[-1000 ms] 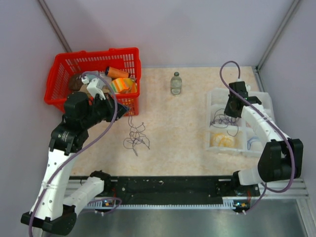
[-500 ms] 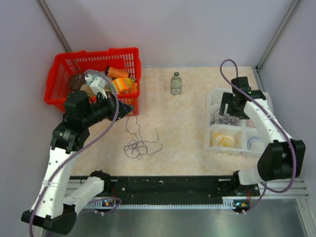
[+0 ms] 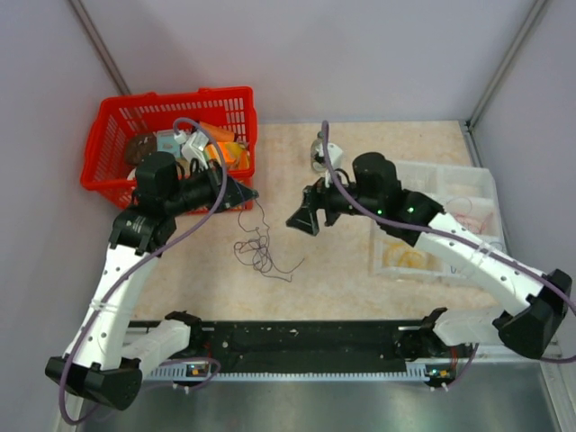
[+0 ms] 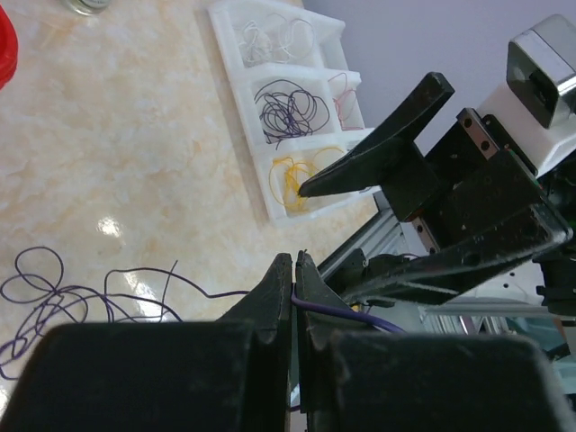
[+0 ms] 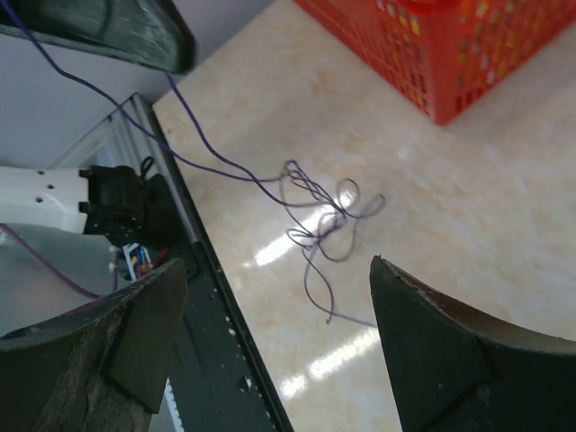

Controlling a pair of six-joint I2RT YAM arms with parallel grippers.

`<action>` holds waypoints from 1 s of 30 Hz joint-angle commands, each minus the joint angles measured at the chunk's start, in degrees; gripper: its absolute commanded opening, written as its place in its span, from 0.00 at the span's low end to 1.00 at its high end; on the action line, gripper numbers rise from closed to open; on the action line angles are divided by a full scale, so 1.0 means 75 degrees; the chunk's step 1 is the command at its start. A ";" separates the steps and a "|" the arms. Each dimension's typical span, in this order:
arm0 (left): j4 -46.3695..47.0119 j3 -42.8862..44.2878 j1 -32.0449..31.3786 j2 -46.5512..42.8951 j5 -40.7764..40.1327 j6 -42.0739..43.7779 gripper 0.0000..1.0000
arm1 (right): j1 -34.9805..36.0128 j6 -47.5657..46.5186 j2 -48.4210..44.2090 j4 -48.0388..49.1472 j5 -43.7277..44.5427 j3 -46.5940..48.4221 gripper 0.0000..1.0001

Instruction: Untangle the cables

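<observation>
Holding steady: left gripper (image 3: 241,193), beside the basket (image 3: 101,153), is pinched tight on one purple strand, as before. Cables (image 3: 260,254) lie on the table just right of it, a loose purple knot, shifted and bunched closer; the strand rises to that gripper. Right gripper (image 3: 304,219) has swung over from the tray (image 3: 477,175), jaws spread wide, empty, near the knot. Likely a sorted loop was dropped off and the next pull is coming.

Two robot arms, the left arm (image 3: 112,288) and the right arm (image 3: 472,256), reached over one worktop (image 3: 342,270). One red basket (image 3: 108,175) upper left, one bottle (image 3: 316,158) top centre, one white divided tray (image 3: 472,180) right. One loose purple cable tangle (image 3: 261,254) mid-frame; five cable bundles (image 4: 288,108) in the tray.
</observation>
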 commanded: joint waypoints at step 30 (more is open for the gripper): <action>-0.2027 0.3942 0.0020 -0.0303 -0.3285 0.0790 0.00 | 0.1373 0.1459 0.1651 0.3952 0.2202 -0.3148 0.00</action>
